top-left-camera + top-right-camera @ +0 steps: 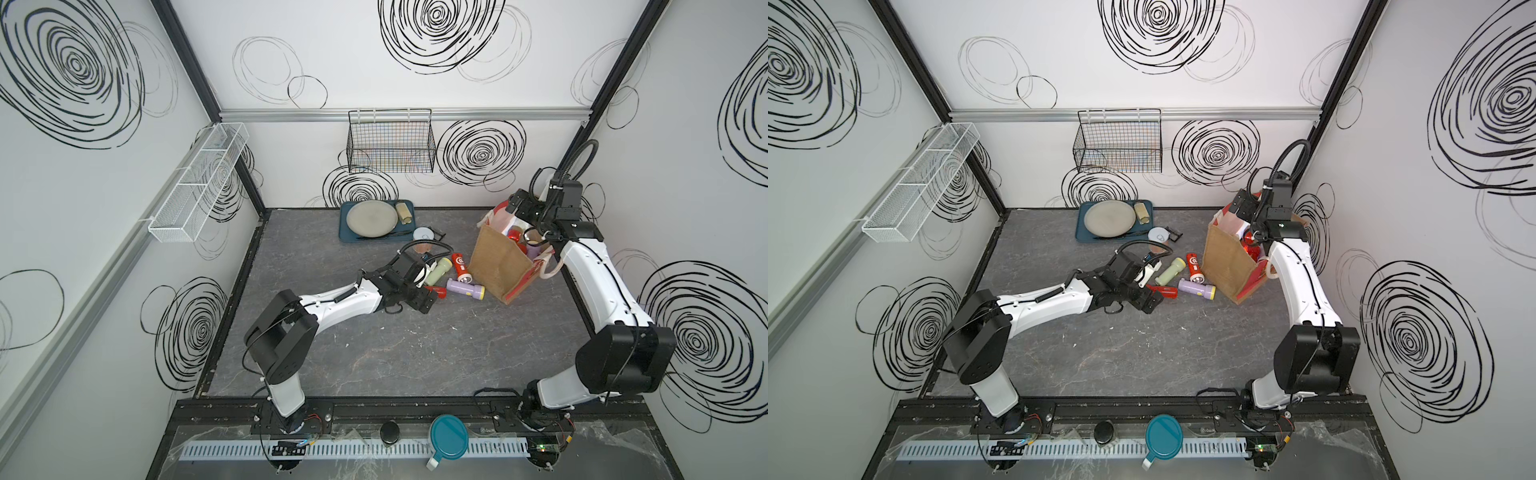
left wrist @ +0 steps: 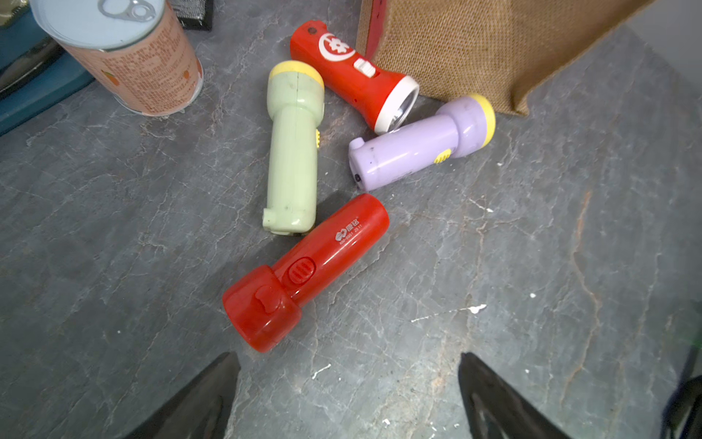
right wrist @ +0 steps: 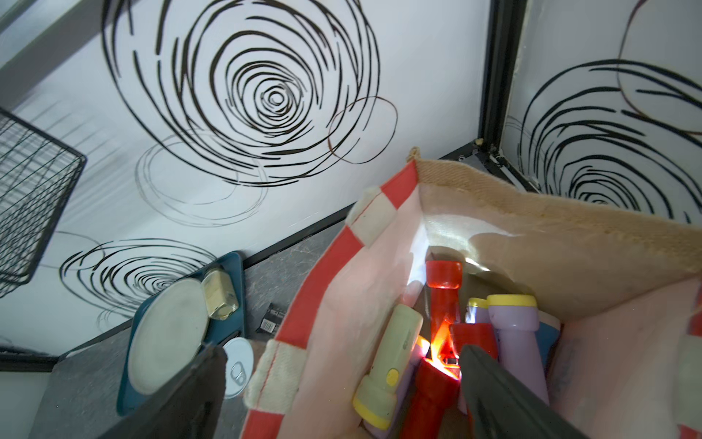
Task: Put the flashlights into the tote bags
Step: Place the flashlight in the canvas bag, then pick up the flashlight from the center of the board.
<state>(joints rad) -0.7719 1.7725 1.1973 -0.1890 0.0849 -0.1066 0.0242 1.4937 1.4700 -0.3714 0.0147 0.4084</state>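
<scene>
My left gripper (image 2: 345,355) is wide open and holds nothing. Right in front of it, very close, a red flashlight (image 2: 307,270) lies flat on the gray table (image 2: 114,228). Its fat head points back at me. Its thin end points away and its side almost touches the tail of the pale green flashlight (image 2: 292,152).

The red one lies on a slant to my fingers, not straight. I think I should turn my wrist a little so my two fingers go across its thin body, not along it.

Farther off lie a lilac flashlight (image 2: 418,146) and an orange-red flashlight (image 2: 349,72) with a white rim. Both sit just beside the tote bag (image 1: 498,266). The bag stands to the right of all four, toward the far right corner.

My right gripper (image 3: 342,353) is up at the top of the bag. It is open too and holds nothing. Many flashlights (image 3: 440,289) are already inside, and one of them glows.

My left arm is much nearer to the red one, so I think this grab is its job. A can (image 2: 133,57) stands on the far side, well apart from the red one.
</scene>
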